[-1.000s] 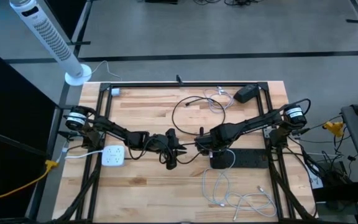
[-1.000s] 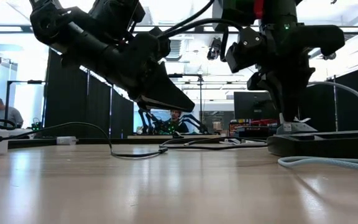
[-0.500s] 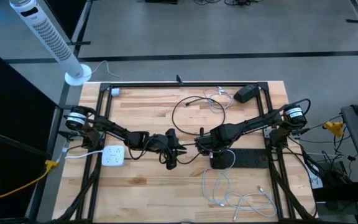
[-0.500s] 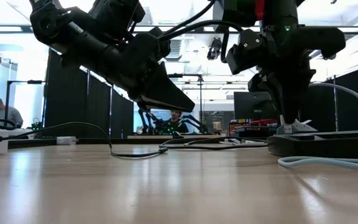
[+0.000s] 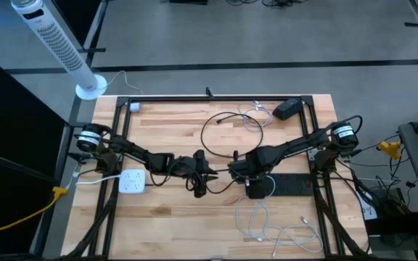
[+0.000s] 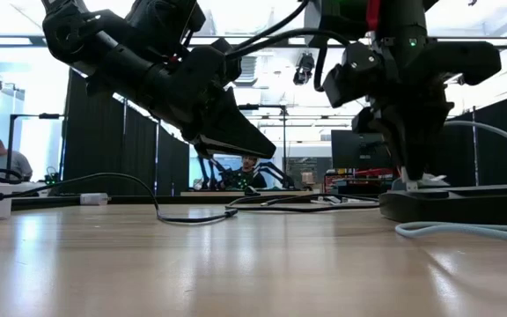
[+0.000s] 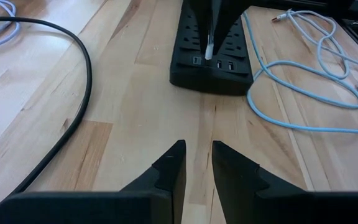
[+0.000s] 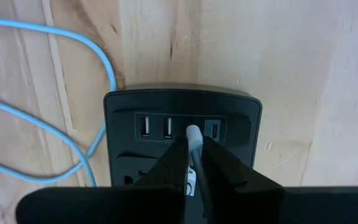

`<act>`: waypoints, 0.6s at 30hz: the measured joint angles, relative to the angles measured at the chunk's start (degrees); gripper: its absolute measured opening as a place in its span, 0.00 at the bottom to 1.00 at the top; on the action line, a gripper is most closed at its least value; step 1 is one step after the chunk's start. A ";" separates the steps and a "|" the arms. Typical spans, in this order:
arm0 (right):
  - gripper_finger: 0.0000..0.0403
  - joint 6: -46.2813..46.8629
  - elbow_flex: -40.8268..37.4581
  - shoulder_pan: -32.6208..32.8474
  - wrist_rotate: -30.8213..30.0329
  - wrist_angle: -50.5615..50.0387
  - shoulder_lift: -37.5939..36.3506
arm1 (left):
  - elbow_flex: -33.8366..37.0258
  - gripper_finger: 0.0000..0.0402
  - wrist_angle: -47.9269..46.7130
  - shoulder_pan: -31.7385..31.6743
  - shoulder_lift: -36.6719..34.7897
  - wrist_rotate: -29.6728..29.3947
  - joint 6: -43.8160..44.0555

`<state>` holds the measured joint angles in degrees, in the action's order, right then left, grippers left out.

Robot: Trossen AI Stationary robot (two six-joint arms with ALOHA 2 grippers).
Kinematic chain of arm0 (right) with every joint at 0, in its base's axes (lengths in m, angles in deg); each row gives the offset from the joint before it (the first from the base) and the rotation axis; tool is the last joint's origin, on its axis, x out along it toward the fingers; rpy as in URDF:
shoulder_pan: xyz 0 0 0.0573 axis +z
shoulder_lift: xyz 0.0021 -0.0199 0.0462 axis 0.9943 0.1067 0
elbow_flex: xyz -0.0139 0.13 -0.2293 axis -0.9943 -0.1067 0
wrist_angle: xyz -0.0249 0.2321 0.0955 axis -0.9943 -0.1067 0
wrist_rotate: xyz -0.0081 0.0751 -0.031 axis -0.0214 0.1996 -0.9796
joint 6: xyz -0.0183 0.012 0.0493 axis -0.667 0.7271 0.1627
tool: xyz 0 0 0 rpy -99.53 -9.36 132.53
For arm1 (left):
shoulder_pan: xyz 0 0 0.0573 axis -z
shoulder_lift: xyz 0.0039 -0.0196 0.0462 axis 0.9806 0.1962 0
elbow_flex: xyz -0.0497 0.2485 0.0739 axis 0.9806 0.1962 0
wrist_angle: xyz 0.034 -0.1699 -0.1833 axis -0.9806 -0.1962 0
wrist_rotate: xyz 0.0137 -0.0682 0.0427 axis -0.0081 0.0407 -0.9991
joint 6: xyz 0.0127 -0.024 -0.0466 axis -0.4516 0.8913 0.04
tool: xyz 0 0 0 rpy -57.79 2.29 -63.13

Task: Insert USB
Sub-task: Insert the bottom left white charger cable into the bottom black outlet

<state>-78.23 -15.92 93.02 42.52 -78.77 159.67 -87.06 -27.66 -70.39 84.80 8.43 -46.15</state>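
My right gripper (image 8: 193, 163) pinches the little white USB plug (image 8: 192, 134) tight, right over the black power strip (image 8: 182, 109) ports. The plug is small, hard and light, so I hold its body. Its blue cable (image 8: 73, 143) is floppy. My left gripper (image 7: 196, 160) waits nearby, slightly open, empty. Wood lies all around, with cables on it.

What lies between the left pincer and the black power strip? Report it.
Bare wooden tabletop, per the left wrist view: nothing sits between the left pincer and the power strip. The blue cable lies off to one side.
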 joint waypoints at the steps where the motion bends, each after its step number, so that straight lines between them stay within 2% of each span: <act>1: 0.04 0.00 0.00 0.00 0.00 0.12 0.00 | 0.00 0.16 0.00 0.00 0.00 0.00 0.00; 18: 0.04 0.04 -1.75 0.11 0.94 3.63 2.75 | 0.00 0.16 -0.06 0.00 0.00 0.00 0.00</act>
<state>-78.19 -17.67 93.13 43.46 -75.14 162.41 -87.06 -27.72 -70.39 84.80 8.43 -46.15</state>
